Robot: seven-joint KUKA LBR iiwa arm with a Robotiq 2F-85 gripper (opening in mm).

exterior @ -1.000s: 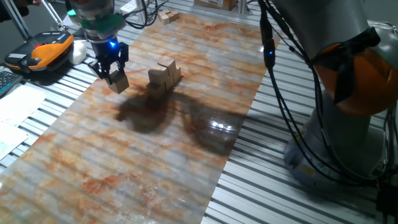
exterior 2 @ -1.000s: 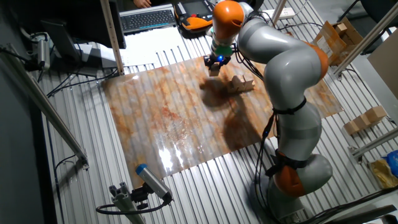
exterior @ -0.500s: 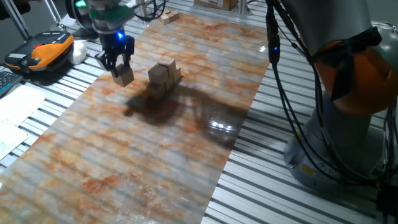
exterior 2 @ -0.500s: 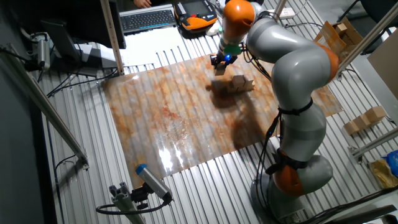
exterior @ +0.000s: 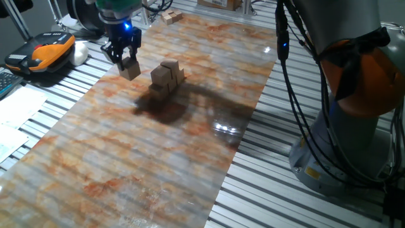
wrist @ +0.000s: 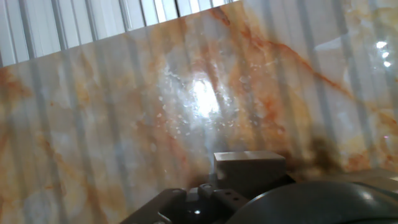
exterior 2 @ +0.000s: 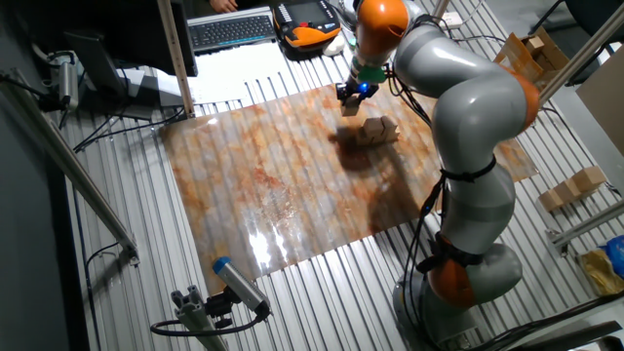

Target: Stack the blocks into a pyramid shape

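Marbled mat [exterior: 158, 145], pincer [exterior: 128, 63] gripping tilted block [exterior: 131, 68]

An orange-and-black handheld device [exterior: 45, 52] and a keyboard [exterior 2: 230, 30] sit on the slatted counter [exterior: 266, 158] beside a marbled mat [exterior: 145, 152].

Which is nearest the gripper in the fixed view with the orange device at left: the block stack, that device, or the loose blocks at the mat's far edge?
From the gripper:
1. Block stack, just right.
2. Orange device, off the mat, left.
3. Loose blocks, far edge; close to the device's distance, ranking unsure.
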